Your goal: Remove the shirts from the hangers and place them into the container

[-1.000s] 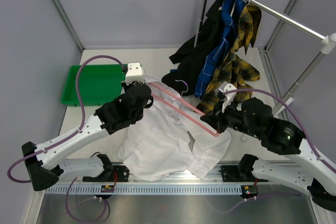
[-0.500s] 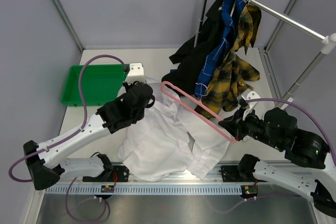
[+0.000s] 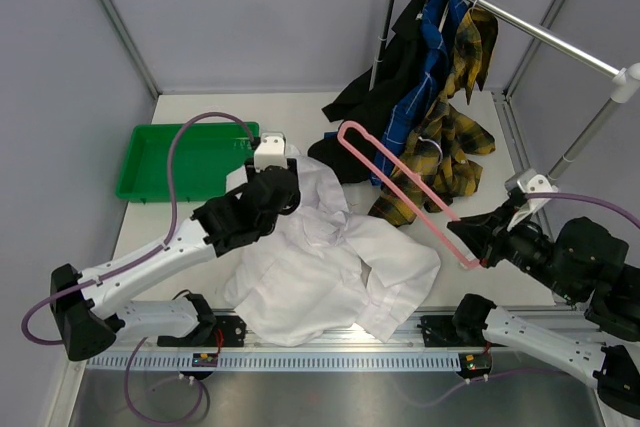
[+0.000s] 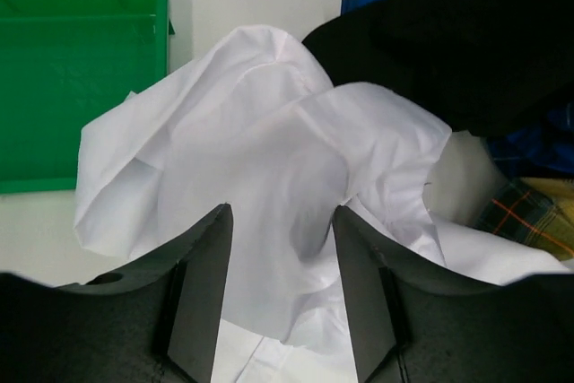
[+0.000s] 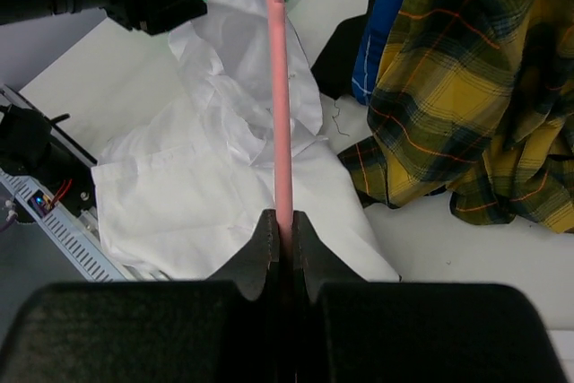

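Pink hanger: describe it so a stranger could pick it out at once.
Start at the white-and-silver clothes rail, far right, where black and plaid shirts hang. Just in front, the right gripper holds up a thin pink triangular hanger. It alone is pink and bears no shirt.

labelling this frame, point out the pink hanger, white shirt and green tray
pink hanger (image 5: 277, 87), right wrist view, middle of its long bar
white shirt (image 3: 310, 277), top external view, crumpled middle
green tray (image 3: 145, 162), top external view, bare floor
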Controlling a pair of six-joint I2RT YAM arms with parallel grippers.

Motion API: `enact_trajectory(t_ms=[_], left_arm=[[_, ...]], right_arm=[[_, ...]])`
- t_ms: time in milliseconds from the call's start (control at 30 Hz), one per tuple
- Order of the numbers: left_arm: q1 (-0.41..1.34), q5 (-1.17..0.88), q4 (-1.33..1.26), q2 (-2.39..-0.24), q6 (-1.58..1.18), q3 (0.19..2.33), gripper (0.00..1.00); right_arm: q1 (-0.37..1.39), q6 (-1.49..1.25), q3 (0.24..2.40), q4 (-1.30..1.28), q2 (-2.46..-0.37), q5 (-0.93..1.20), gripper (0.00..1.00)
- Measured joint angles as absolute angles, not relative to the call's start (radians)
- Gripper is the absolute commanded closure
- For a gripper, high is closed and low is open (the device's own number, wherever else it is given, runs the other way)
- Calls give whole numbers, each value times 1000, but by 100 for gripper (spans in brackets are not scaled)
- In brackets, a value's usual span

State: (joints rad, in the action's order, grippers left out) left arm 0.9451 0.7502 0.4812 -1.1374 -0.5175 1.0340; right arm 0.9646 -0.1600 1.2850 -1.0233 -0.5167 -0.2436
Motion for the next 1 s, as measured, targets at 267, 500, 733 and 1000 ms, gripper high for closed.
enact_trajectory(t_ms=[267, 500, 733, 1000], left_arm=[[944, 700, 490, -1145, -527, 1025, 6], [944, 671, 548, -1143, -508, 1066, 1], [925, 650, 601, -1097, -442, 1173, 1], [833, 653, 602, -986, -352, 1193, 1]], right_arm=[[965, -135, 1320, -971, -489, -355, 100], [965, -92, 1337, -882, -484, -488, 100], [965, -60, 1335, -791, -408, -646, 100], [964, -92, 1355, -844, -395, -803, 100]])
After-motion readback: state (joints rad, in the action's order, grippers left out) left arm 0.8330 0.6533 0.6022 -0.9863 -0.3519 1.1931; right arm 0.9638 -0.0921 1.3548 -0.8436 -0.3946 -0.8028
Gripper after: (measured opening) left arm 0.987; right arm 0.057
